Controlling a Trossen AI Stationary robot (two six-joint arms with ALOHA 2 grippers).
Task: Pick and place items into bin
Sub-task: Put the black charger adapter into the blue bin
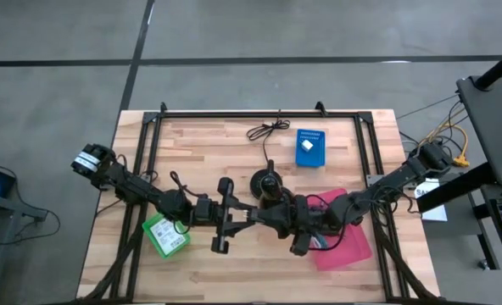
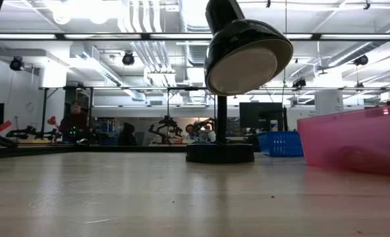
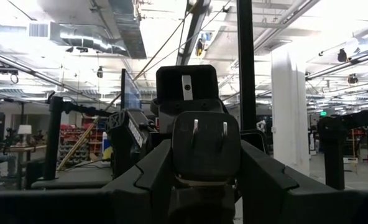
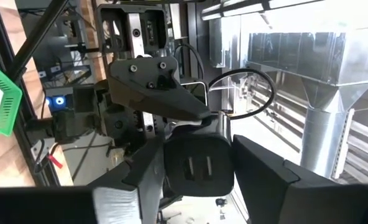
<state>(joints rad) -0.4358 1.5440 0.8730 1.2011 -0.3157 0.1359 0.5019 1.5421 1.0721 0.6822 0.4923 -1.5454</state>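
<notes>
Both arms meet above mid-counter in a handover: the left pincer is clamped on a black plug adapter with two metal prongs, and the right pincer, directly opposite, has its fingers part-spread around the same adapter without a confirmed grip. The pink bin lies just beneath the right pincer, the green bin beside the left arm. In my judgement, the right pincer must next secure its hold, the left must release, then the adapter goes into the pink bin.

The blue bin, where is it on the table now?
In the high view, the blue bin sits near the table's far edge, right of the black cable and behind the black stand.
</notes>
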